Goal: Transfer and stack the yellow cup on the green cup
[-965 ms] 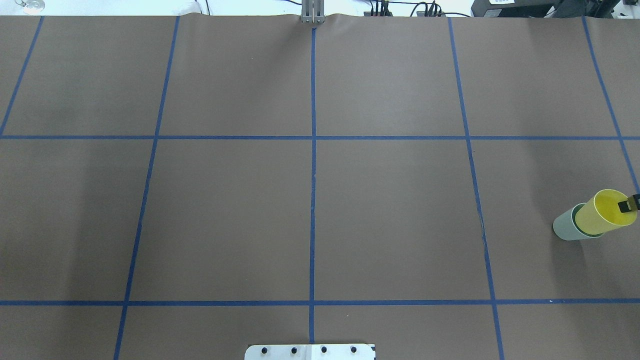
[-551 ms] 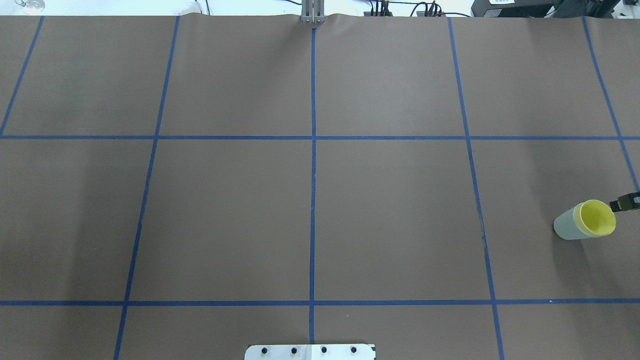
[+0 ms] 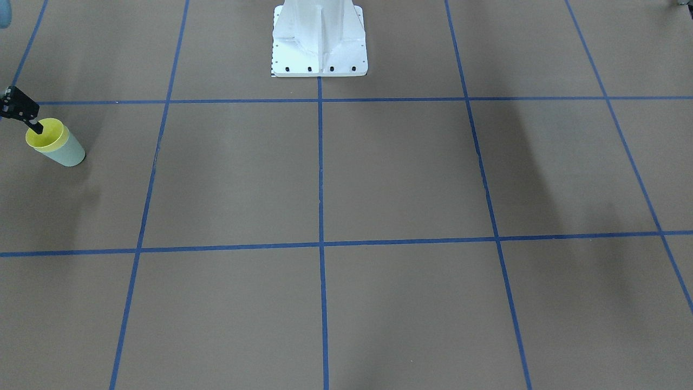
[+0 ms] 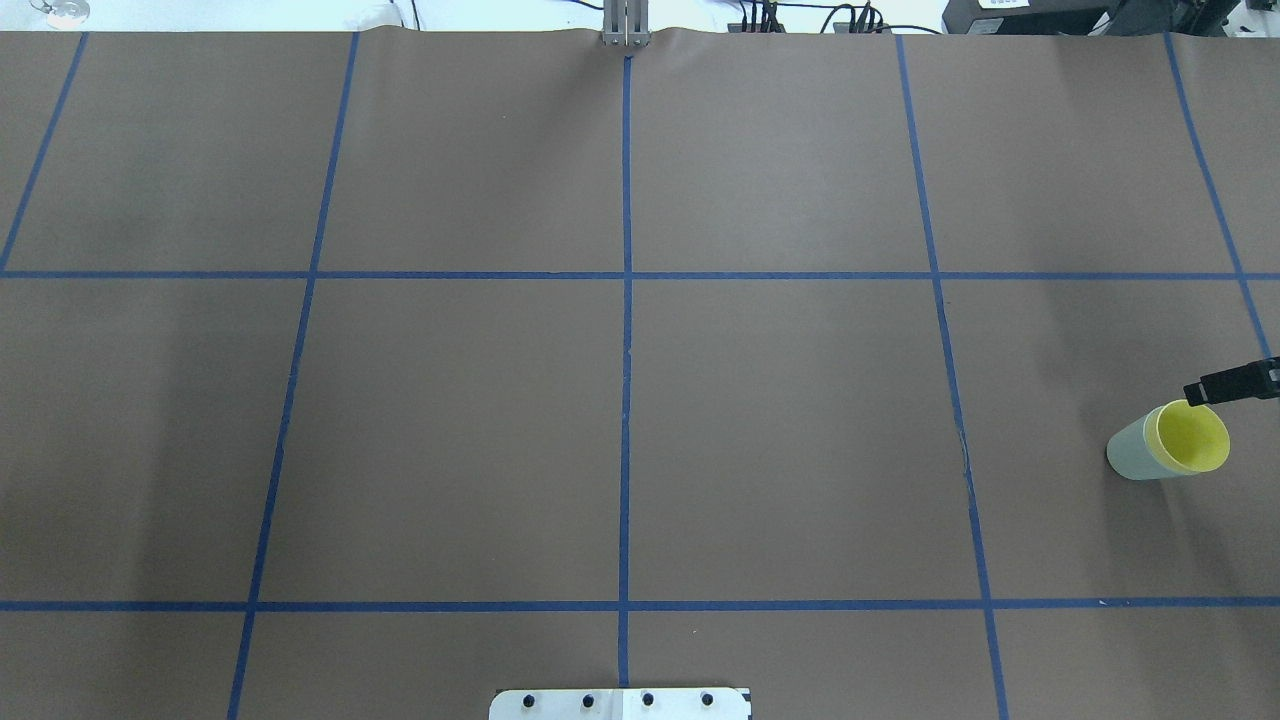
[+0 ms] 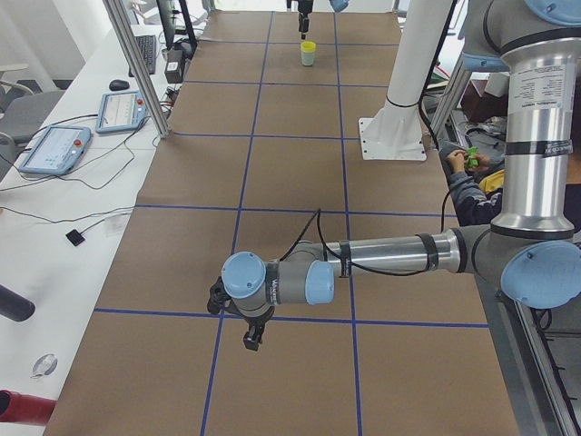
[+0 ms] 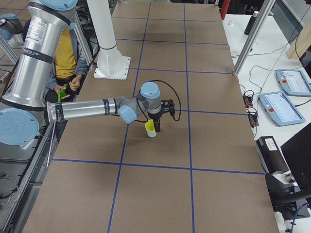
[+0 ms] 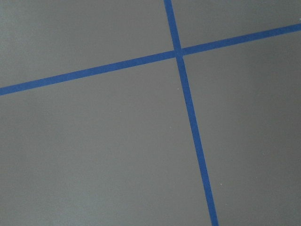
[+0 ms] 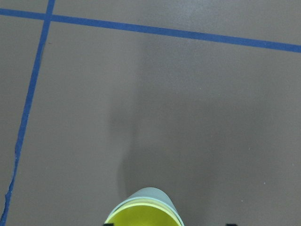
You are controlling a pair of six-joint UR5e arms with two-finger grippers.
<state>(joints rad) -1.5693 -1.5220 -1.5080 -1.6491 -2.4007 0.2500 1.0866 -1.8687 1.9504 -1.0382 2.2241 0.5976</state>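
The yellow cup (image 4: 1192,438) sits nested inside the green cup (image 4: 1128,452) at the table's far right. Only its yellow rim and inside show. The stack also shows in the front-facing view, with the yellow cup (image 3: 45,135) inside the green cup (image 3: 67,154), and at the bottom edge of the right wrist view (image 8: 143,214). My right gripper (image 4: 1225,384) is open and empty, just above and beside the yellow rim, holding nothing. My left gripper (image 5: 252,334) hangs well above the table far from the cups. It is open.
Brown paper with a blue tape grid (image 4: 626,275) covers the table. The white robot base (image 3: 319,38) stands at the middle of the robot's side. The left wrist view holds only paper and a tape crossing (image 7: 178,51). Tablets (image 6: 291,81) lie on a side bench.
The yellow cup, held by its rim above the green cup a second ago, has dropped fully into it. My right gripper let go and has moved slightly away from the rim.
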